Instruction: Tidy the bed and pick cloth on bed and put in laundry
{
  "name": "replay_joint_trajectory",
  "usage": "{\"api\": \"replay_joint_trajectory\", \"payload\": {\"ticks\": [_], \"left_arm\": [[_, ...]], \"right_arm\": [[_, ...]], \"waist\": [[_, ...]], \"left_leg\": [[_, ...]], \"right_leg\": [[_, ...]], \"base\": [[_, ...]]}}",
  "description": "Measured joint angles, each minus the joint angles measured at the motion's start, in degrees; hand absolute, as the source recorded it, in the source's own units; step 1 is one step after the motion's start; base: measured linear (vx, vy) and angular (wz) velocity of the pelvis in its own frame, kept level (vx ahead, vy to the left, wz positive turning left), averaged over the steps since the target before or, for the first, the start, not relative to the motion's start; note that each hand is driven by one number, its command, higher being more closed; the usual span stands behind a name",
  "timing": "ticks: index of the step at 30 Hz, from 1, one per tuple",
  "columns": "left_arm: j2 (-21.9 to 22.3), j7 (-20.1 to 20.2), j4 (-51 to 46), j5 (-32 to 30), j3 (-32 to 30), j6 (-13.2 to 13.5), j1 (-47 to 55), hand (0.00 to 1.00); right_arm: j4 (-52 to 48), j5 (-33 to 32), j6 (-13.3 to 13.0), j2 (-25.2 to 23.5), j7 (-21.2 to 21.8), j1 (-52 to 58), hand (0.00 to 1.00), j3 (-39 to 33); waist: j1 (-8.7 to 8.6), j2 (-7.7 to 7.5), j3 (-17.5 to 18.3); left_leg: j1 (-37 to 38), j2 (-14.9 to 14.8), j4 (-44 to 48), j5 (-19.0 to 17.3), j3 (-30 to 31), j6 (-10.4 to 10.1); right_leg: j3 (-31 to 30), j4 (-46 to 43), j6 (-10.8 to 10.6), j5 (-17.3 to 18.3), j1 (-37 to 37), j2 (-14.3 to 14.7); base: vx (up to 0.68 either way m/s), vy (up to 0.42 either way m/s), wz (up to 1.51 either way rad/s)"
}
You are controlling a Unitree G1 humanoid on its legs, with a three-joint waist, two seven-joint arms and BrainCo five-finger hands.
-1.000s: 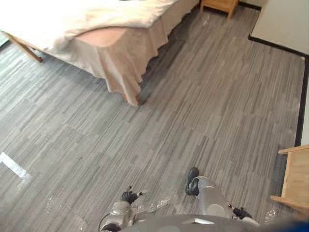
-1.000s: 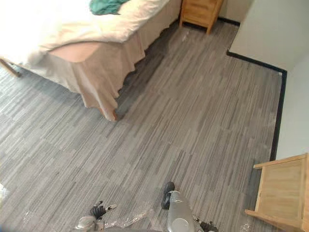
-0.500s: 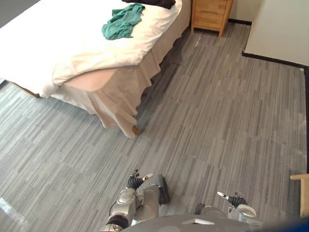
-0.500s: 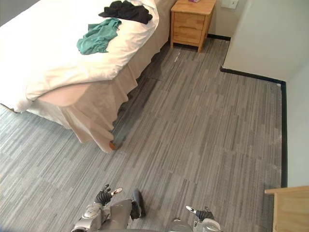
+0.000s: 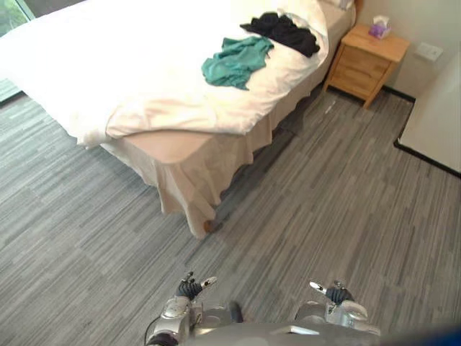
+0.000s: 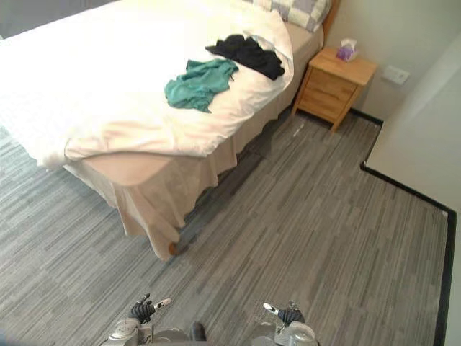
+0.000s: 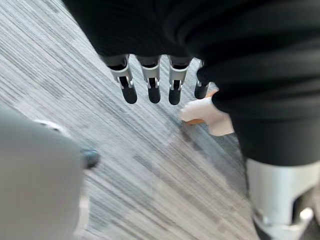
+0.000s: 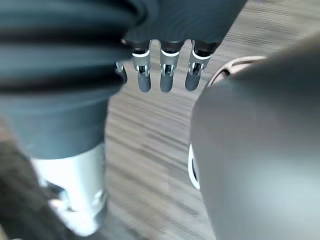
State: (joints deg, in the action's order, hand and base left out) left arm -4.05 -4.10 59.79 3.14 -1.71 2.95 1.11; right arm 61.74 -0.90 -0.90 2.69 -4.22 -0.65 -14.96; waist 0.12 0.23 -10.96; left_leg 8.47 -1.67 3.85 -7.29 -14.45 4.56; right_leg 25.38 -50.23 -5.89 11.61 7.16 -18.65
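The left hand [image 5: 191, 288] and right hand [image 5: 331, 293] hang slack and empty, well short of the bed [image 5: 108, 65]. The view has lifted since a moment ago. A teal cloth [image 5: 234, 63] and black cloth [image 5: 284, 31] now show on the bed, untouched, so walking closer likely comes first.

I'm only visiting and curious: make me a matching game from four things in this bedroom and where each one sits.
Things:
1. teal cloth
2. black cloth
3. tissue box
4. nightstand

Places:
A. on top of the nightstand
B. on the floor, beside the head end of the bed
C. on the white duvet, the cloth nearer the bed's foot
D. on the duvet, the cloth nearer the checked pillow

Pairs: 1-C, 2-D, 3-A, 4-B.
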Motion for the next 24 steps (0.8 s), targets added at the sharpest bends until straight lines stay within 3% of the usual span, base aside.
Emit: {"api": "replay_joint_trajectory", "payload": {"ticks": [1, 2, 3, 4, 5, 7, 8, 12, 13, 16, 17, 19, 20, 21, 22, 23, 24], "left_arm": [[0.13, 0.0, 0.0, 0.0, -0.01, 0.07, 0.05, 0.0], [0.15, 0.0, -0.01, 0.0, 0.04, 0.09, 0.26, 0.0], [0.15, 0.0, -0.01, 0.0, 0.04, 0.09, 0.28, 0.0], [-0.44, -0.01, -0.15, -0.02, -0.02, 0.25, 0.43, 0.0], [-1.88, -0.01, -0.09, 0.03, -0.2, 0.25, 0.43, 0.0], [-0.72, -0.04, -0.07, 0.09, -1.32, 0.23, 0.29, 0.0], [0.88, -0.02, -0.01, -0.05, -1.26, 0.4, 0.22, 0.0], [1.42, -0.03, 0.07, -0.4, -1.85, 0.67, 0.12, 0.0], [1.03, -0.05, 0.02, -0.44, -1.77, 0.99, -0.02, 0.0], [0.4, -0.14, 0.11, -0.46, -1.75, 1.2, 0.32, 0.0], [0.42, -0.15, 0.12, -0.46, -1.77, 1.2, 0.41, 0.0], [0.93, -0.78, 0.12, -0.37, -2.36, 1.24, 1.86, 0.0], [1.01, -0.92, 0.11, -0.37, -2.86, 1.29, 1.95, 0.0], [1.01, -1.05, -0.16, -0.17, -4.05, 1.48, 1.86, 0.0], [1.44, -1.14, -0.82, 0.38, -5.71, 1.83, 1.56, 0.0], [1.61, -1.25, -1.23, 0.75, -5.95, 1.88, 1.2, 0.0], [2.31, -1.27, -1.92, 0.94, -6.22, 1.9, 0.94, 0.0]], "right_arm": [[-0.02, 0.02, -0.13, -0.03, -0.02, -0.34, 0.0, 0.03], [0.11, 0.01, -0.06, -0.13, -0.07, -0.74, 0.0, 0.22], [0.11, 0.01, -0.08, -0.16, -0.09, -0.71, 0.0, 0.37], [0.19, -0.02, -0.09, -0.84, -0.22, -0.56, 0.0, 1.25], [0.36, -0.02, -0.09, -1.95, -0.25, -0.29, 0.0, 1.88], [0.5, -0.06, -0.11, -1.18, -0.23, -1.1, 0.0, 2.23], [0.65, 0.01, -0.04, 0.12, -0.19, -1.53, 0.0, 2.23], [0.14, -0.09, -0.29, 0.27, -0.15, -1.32, 0.0, 2.27], [-0.04, -0.02, -0.72, 0.39, -0.08, -1.1, 0.0, 3.2], [0.06, 0.01, -0.74, -0.03, 0.16, 0.02, 0.0, 6.3], [0.05, 0.01, -0.75, 0.0, 0.16, -0.02, 0.0, 6.39], [0.11, 0.0, -0.86, 0.59, 0.17, 0.39, 0.0, 6.4], [0.18, 0.02, -0.86, 0.63, 0.17, 0.35, 0.0, 6.46], [0.88, -0.03, -0.84, 0.47, 0.13, 0.08, 0.0, 6.58], [1.04, -0.01, -0.84, 1.01, 0.09, 0.1, 0.0, 6.83], [1.05, -0.03, -0.84, 1.43, 0.07, 0.2, 0.0, 7.09], [1.12, 0.0, -0.84, 2.53, -0.01, 0.22, 0.0, 7.83]], "waist": [[0.09, 0.3, -0.18], [0.19, 0.19, -0.15], [0.22, 0.11, -0.11], [0.37, -1.43, 0.44], [0.48, -4.57, 0.46], [0.95, -1.53, -0.04], [0.56, 0.44, -0.06], [0.1, 1.32, -0.76], [-0.21, 0.16, -0.91], [0.54, -1.08, 0.06], [0.52, -0.91, 0.15], [-0.31, 1.04, 0.82], [-0.33, 1.08, 0.94], [-0.14, 0.33, 1.04], [-0.32, 0.26, 0.77], [-0.3, 0.81, 0.33], [0.79, 2.8, -0.53]], "left_leg": [[0.7, -1.15, 0.28, -0.37, 0.68, -1.11], [1.47, -2.42, 0.24, -1.14, 1.35, -3.21], [1.49, -2.54, 0.24, -1.33, 1.45, -3.51], [1.56, -2.36, 0.24, -2.26, 2.25, -5.31], [2.07, -1.15, 0.13, -3.43, 2.76, -7.21], [2.66, -4.03, -0.23, -3.67, 2.05, -8.94], [3.21, -6.22, -1.06, -4.43, 1.9, -10.08], [5.31, -8.77, -2.68, -3.75, 3.43, -11.41], [5.63, -9.22, -2.83, -3.73, 5.9, -11.44], [4.63, -9.63, -2.89, -3.3, 9.15, -12.07], [4.58, -9.82, -2.86, -3.26, 9.56, -12.15], [3.18, -11.22, -0.94, -3.95, 12.17, -12.64], [2.03, -11.1, 1.07, -4.23, 12.68, -12.7], [-4.37, -10.14, 12.54, -4.28, 13.66, -12.53], [-10.41, -10.64, 24.91, -3.34, 14.2, -11.11], [-12.15, -11.16, 28.73, -2.74, 13.99, -10.37], [-15.42, -13.07, 36.66, 0.24, 11.38, -10.33]], "right_leg": [[-0.16, 6.28, 0.26, 0.12, 0.89, 1.47], [-1.31, 18.22, 0.09, -0.73, 1.91, 4.05], [-1.54, 20.56, 0.04, -1.24, 1.95, 4.46], [-4.43, 34.61, 0.49, -8.12, 2.29, 6.13], [-7.21, 42.06, 2.48, -17.82, 2.57, 5.8], [-6.76, 41.99, 2.06, -17.61, 1.37, 8.47], [-5.83, 43.71, 3.16, -16.07, 0.17, 11.08], [-6.21, 35.86, 3.82, -10.78, 0.35, 11.97], [-9.14, 33.01, 3.57, -9.09, 0.41, 12.1], [-8.82, 32.33, 3.2, -5.98, -0.13, 11.68], [-8.51, 32.37, 3.23, -5.76, -0.47, 11.7], [-6.56, 34.63, 2.7, -3.7, -2.93, 12.75], [-6.39, 35.32, 3.1, -3.26, -3.34, 12.82], [-5.95, 37.1, 3.18, -3.06, -4.82, 12.25], [-5.36, 39.13, 3.25, -3.41, -7.4, 12.3], [-4.73, 39.6, 3.35, -3.53, -8.5, 12.57], [-3.25, 40.39, 3.77, -3.21, -11.4, 13.27]], "base": [[0.26, -0.19, 0.63], [0.26, -0.219, 0.5], [0.26, -0.278, 0.56], [0.28, -0.332, 0.46], [0.27, -0.364, 0.4], [0.23, -0.311, 0.04], [0.21, -0.243, 0.0], [0.14, -0.163, 0.36], [0.09, -0.095, 0.7], [0.1, -0.09, 0.64], [0.09, -0.094, 0.52], [0.09, -0.077, 0.61], [0.08, -0.063, 0.77], [0.07, -0.122, 0.86], [0.07, -0.137, 0.84], [0.1, -0.177, 0.63], [0.07, -0.089, 0.33]]}}
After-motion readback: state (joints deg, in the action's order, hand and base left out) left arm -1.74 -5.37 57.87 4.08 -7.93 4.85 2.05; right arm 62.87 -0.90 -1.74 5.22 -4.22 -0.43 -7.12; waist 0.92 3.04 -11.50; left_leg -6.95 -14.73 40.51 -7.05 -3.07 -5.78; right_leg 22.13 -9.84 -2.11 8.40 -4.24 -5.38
